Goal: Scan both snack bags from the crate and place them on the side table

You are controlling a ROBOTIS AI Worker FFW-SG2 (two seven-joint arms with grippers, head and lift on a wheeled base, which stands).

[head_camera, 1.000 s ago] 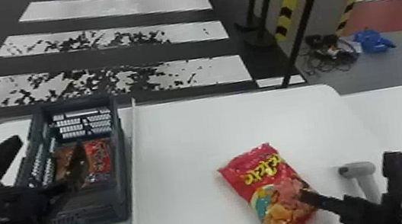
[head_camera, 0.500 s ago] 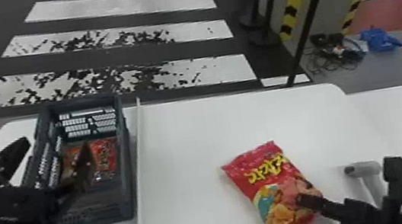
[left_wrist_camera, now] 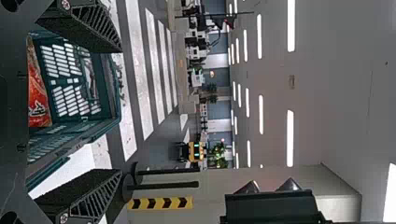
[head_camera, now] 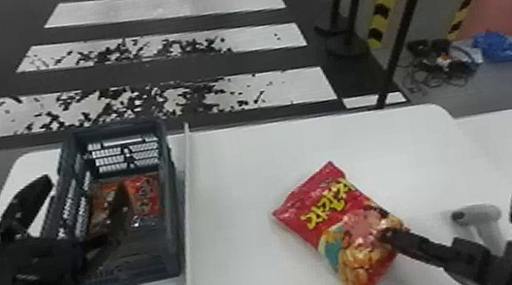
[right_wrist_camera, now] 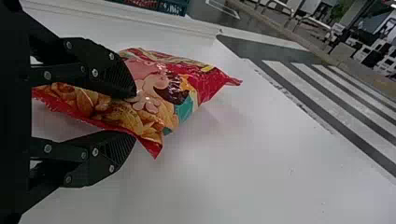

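Smooth, matte white on the table (head_camera: 233, 158), with a thin pale raised strip (head_camera: 188, 214) running just beside the crate (head_camera: 169, 173), along its right side. Well to the right of the crate, on the white surface: a red snack bag (head_camera: 325, 217), glossy and puffed, crimped at the ends, yellow lettering and a print of golden snacks across crinkled film. Farther right of the crate, just past the bag, a pale grey handheld device (head_camera: 478, 217), rounded at the head.

At the bag, well right of the crate, the right gripper (head_camera: 395, 240), its black, ribbed fingers (right_wrist_camera: 116, 77) partly parted, with one over the printed face and the other by a lower corner. Impossible to tell any firm hold. Over the crate's left side, the left gripper (head_camera: 85, 184), wide open and with nothing between the fingertips.

In hard dark grey-green plastic, the crate: rectangular, open-topped, slotted along the walls. Inside, toward the far end, a shiny red-orange snack packet (head_camera: 145, 194), lying low, partly behind one left fingertip. Beyond the crate, flat dark floor with white stripes (head_camera: 261, 89), worn and flecked black.
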